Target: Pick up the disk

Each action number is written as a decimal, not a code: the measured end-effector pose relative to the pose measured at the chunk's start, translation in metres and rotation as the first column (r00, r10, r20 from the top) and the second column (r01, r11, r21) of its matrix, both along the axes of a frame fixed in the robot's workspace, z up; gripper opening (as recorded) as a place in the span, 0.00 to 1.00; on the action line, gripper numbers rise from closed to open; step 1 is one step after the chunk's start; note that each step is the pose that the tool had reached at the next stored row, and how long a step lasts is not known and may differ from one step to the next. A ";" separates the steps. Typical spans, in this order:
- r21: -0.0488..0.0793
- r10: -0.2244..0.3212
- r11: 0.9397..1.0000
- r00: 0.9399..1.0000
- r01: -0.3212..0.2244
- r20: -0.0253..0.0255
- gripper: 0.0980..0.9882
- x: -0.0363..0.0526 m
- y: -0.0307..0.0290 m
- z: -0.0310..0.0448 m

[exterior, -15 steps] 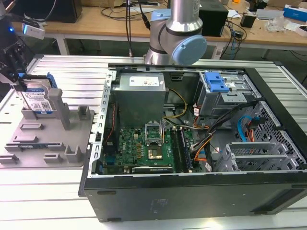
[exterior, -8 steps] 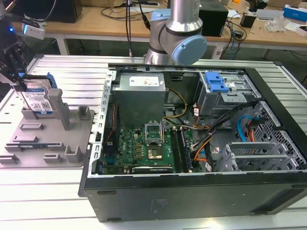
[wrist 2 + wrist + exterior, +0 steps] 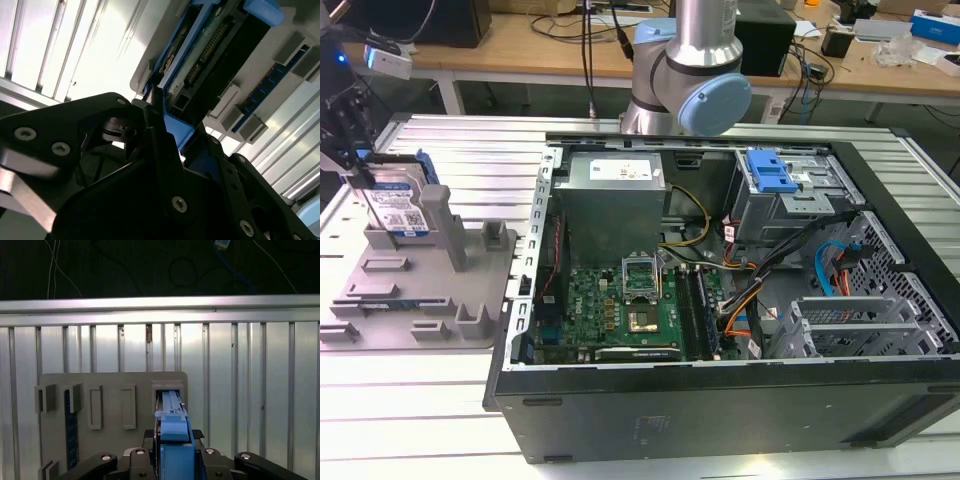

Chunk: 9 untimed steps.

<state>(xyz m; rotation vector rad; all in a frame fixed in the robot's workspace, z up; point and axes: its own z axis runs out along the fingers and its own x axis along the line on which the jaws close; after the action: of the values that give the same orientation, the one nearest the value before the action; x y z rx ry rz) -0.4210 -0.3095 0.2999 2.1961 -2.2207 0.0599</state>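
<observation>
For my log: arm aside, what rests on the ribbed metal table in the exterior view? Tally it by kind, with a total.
Silver rectangular hard drive with white-and-blue label: 1
Grey plastic holder fixture: 1
Open black metal computer case: 1
Total: 3

In the exterior view, the disk (image 3: 397,205) stands upright on its edge at the far left end of the grey holder fixture (image 3: 415,290), with its white-and-blue label visible. To the exterior view's right lies the open computer case (image 3: 720,300), with a green motherboard (image 3: 615,305) and a blue caddy (image 3: 767,172) inside.
</observation>
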 end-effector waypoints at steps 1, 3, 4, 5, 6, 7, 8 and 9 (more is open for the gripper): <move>0.000 0.000 1.000 1.000 0.000 0.000 0.30 0.0000 0.0000 0.0014; 0.001 0.000 1.000 1.000 0.000 0.000 0.30 0.0000 0.0000 0.0052; 0.003 0.000 1.000 1.000 0.000 0.000 0.30 0.0000 0.0000 0.0087; 0.007 0.000 1.000 1.000 0.000 0.001 0.30 0.0000 0.0000 0.0124; 0.010 0.000 1.000 1.000 0.000 0.001 0.30 0.0000 0.0000 0.0153; 0.012 0.000 1.000 1.000 0.000 0.001 0.30 0.0000 0.0000 0.0174; 0.015 0.000 1.000 1.000 0.000 0.001 0.30 0.0000 0.0000 0.0209; 0.016 0.000 1.000 1.000 0.000 0.001 0.30 0.0000 0.0000 0.0233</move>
<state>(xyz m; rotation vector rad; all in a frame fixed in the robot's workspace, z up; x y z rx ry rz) -0.4210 -0.3095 0.3233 2.2047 -2.2298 0.0436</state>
